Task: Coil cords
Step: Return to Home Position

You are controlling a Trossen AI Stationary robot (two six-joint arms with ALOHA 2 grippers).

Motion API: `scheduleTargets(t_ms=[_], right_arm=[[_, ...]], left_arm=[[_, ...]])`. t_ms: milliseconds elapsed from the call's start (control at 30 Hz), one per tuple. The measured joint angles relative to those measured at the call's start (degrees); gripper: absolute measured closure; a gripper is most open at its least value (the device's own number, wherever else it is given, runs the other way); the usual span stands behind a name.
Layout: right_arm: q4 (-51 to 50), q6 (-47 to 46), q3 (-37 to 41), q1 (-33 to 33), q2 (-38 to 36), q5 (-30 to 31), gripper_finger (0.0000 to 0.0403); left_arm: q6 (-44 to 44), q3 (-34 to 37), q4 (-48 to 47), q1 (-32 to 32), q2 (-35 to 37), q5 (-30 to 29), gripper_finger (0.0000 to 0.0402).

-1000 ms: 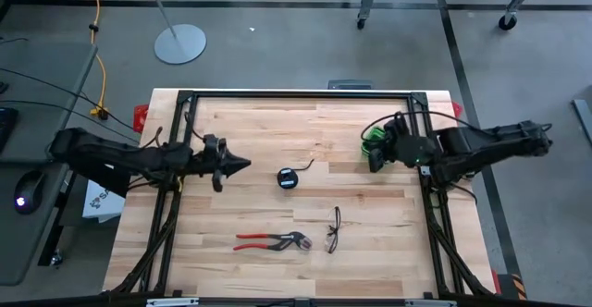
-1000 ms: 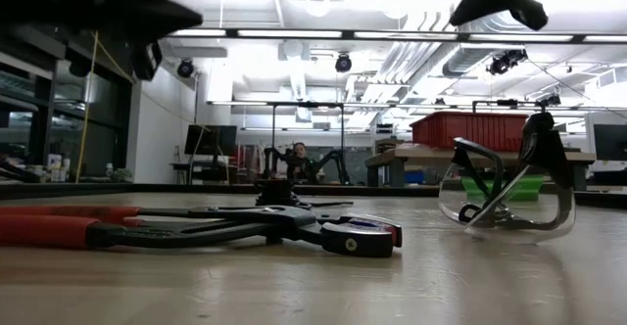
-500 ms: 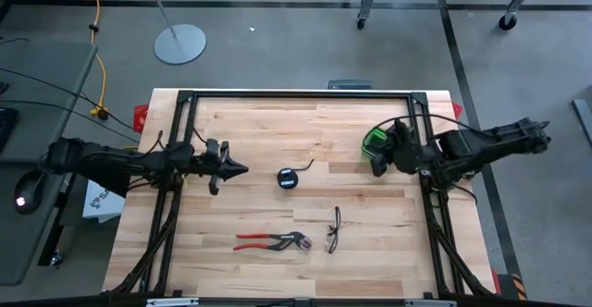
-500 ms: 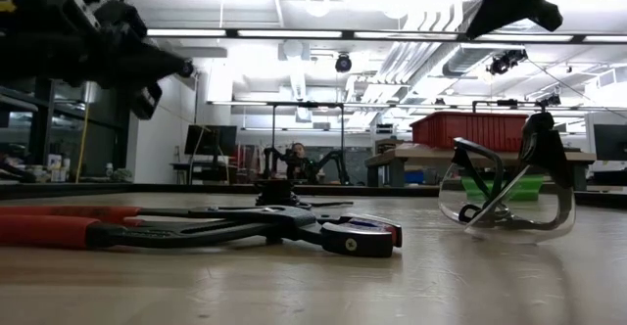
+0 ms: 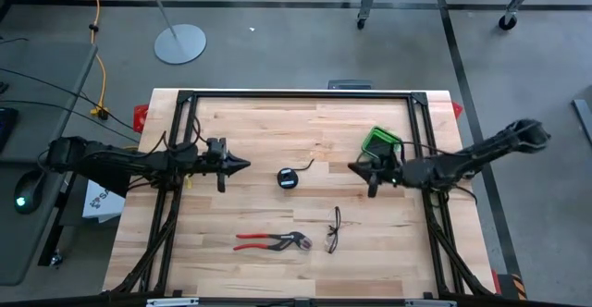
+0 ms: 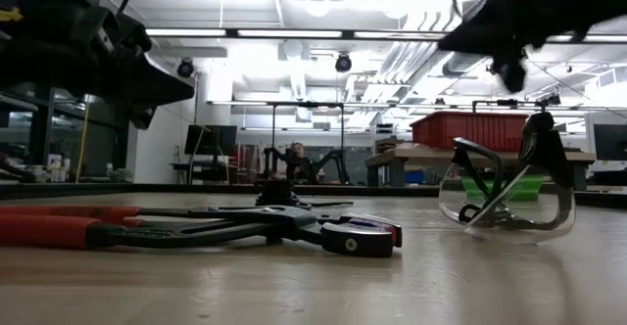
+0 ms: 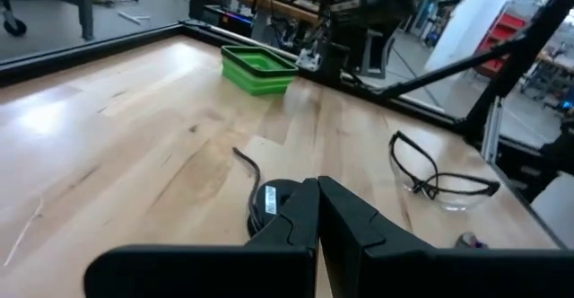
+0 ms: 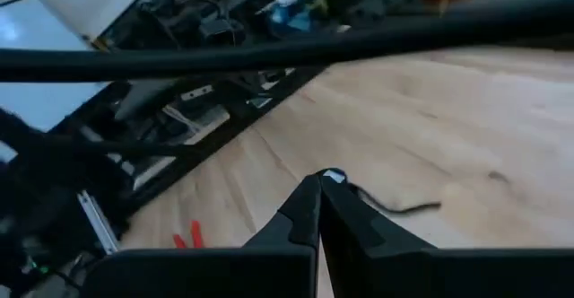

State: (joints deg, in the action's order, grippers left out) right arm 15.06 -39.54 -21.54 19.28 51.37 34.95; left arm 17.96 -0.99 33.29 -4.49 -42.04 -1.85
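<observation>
Left gripper [image 5: 244, 166] has its two fingers pressed together with nothing between them, and the right gripper [image 5: 352, 167] is the same, tips touching and empty. Both hang above the wood, apart from everything on it, and both point at the black spool [image 5: 288, 178] from opposite sides.

The cord [image 5: 306, 165] sits near the middle of the table [image 5: 277, 122]. Most of it is wound on the spool, and a short free tail curls out from the spool's far side, toward the right arm, and lies flat on the wood. The left wrist view shows that tail [image 7: 248, 165] bending away just beyond the spool [image 7: 269, 204], with the left gripper's closed tips [image 7: 317, 183] right in front of it. The right wrist view shows the tail [image 8: 404, 206] just past the right gripper's closed tips [image 8: 320, 179].

The left gripper is near the spool on the left arm's side. The right gripper stands a little farther off on the other side. Nearer the front edge than the spool lie the red-handled pliers [image 5: 270, 242], and beside them, toward the right arm, the safety glasses [image 5: 333, 231]. A green tray [image 5: 379, 142] sits beyond the right gripper, farther from the spool.
</observation>
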Motion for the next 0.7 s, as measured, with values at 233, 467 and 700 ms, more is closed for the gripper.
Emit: scheduleTargets(t_ms=[233, 467, 700], right_arm=[[9.8, 12.0, 8.0, -19.8, 0.7, -24.7, 0.0403], [4.6, 24.8, 9.4, -26.1, 0.7, -28.9, 0.0403], [1.8, 31.4, 9.4, -28.4, 0.7, -30.6, 0.0403]], left_arm=[[-6.6, 0.0, -0.1, 0.6, 0.0, -0.3, 0.0401], [-8.8, 0.0, -1.0, 0.6, 0.0, -2.4, 0.0401], [-7.2, 0.0, -2.7, 0.6, 0.0, -4.7, 0.0401]])
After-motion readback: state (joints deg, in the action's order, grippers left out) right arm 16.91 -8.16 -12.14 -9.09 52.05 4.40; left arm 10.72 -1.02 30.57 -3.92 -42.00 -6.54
